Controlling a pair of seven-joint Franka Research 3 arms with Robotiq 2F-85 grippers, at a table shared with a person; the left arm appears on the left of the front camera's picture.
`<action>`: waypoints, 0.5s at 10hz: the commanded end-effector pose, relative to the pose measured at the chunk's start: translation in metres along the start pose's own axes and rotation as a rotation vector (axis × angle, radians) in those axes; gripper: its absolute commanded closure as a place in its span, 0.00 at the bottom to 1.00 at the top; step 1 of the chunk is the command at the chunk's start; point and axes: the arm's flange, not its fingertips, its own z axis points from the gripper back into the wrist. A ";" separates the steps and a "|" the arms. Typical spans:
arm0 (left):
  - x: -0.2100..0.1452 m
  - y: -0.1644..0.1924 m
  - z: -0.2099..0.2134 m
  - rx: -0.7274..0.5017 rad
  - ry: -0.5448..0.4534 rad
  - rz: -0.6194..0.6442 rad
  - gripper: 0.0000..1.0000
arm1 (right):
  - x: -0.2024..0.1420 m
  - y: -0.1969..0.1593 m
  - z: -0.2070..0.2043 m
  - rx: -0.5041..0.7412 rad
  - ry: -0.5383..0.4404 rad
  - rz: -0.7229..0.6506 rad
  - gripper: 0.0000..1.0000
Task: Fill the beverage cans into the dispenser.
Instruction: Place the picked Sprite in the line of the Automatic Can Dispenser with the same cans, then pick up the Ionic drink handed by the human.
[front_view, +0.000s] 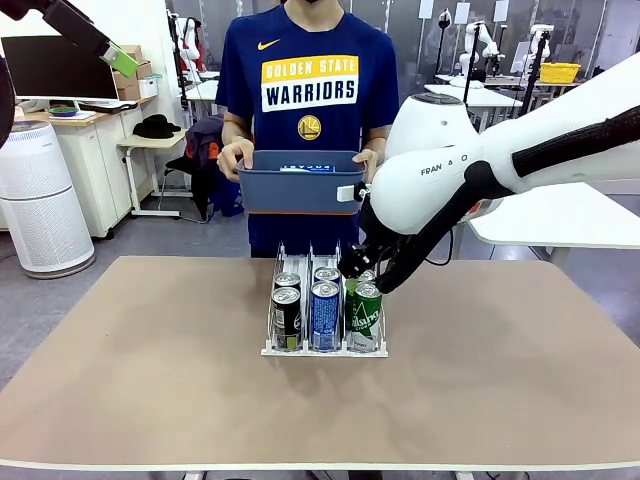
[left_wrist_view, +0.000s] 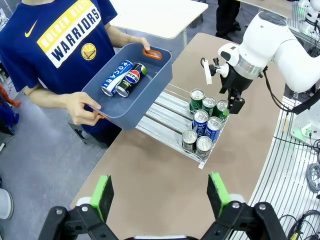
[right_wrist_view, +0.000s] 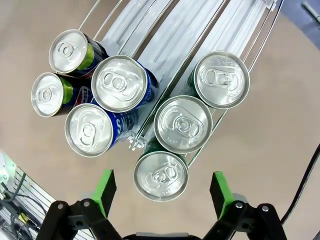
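The left wrist view is revealing two cans (left_wrist_view: 131, 79) lying in the person's tub (left_wrist_view: 150, 84), while the right claw (right_wrist_view: 162, 186), spread wide, is hovering just above the green cans (right_wrist_view: 182, 125) standing in the dispenser (right_wrist_view: 175, 35).

Tan table (front_view: 500, 390); dispenser (front_view: 300, 352) standing near its middle.

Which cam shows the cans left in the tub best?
Left wrist view: it looks into the tub, both cans lying inside plain, a blue can and a black can. Front view is side-on, just a sliver above the rim. Right wrist view points at the dispenser.
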 end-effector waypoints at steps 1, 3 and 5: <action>-0.002 0.000 0.000 -0.001 0.001 0.002 0.00 | 0.001 0.000 -0.007 -0.002 0.004 0.007 0.00; -0.002 0.000 0.000 -0.001 0.001 0.002 0.00 | 0.001 0.000 -0.007 -0.002 0.004 0.007 0.00; -0.002 0.000 0.000 -0.001 0.001 0.002 0.00 | 0.001 0.000 -0.007 -0.002 0.004 0.007 0.00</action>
